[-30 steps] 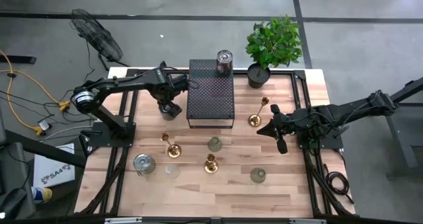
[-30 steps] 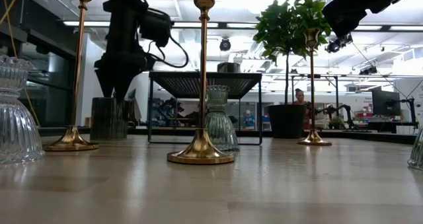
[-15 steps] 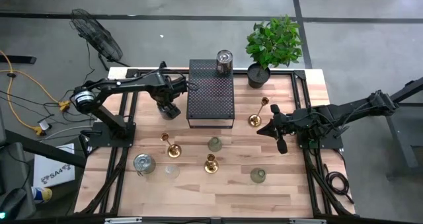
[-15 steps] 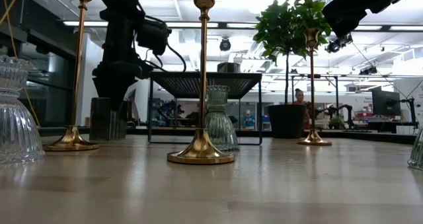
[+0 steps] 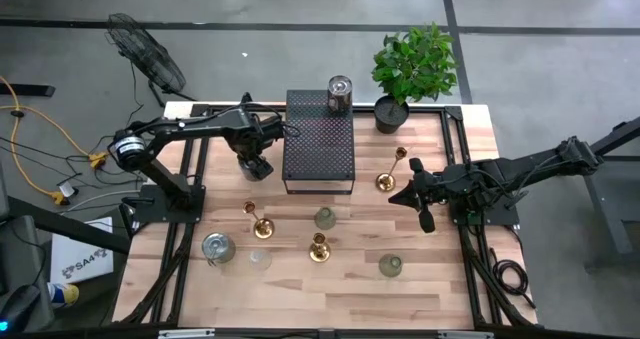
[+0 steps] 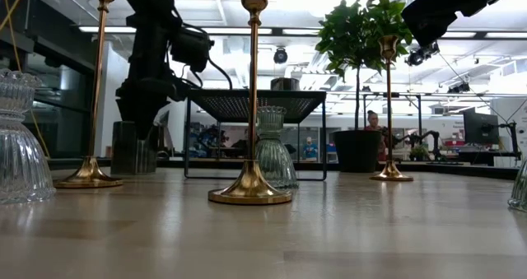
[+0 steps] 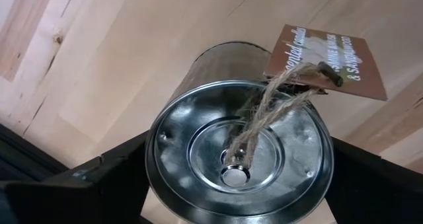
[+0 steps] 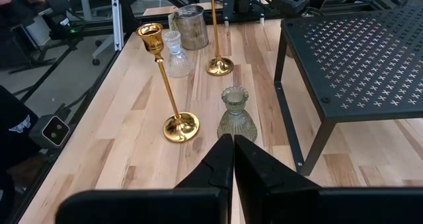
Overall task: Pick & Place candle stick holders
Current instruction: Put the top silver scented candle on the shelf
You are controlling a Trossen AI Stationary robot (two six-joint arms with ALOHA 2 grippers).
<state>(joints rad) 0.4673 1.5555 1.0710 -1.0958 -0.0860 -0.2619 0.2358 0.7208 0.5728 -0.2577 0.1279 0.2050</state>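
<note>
While the right gripper (image 5: pixel 424 215) hangs pressed together over the table's right half, the left gripper (image 5: pixel 252 163) sits directly over a silvery tin holder (image 7: pixel 239 159) that stands on the wood just left of the black rack (image 5: pixel 320 144). From the wrist view the tin lies straight below, upright, its axis running up into the claw, with one dark finger (image 7: pixel 99 184) on either side of its rim; I cannot tell whether they touch it. My guess is the next move needs only a squeeze, since the left arm is far nearer than the right.
</note>
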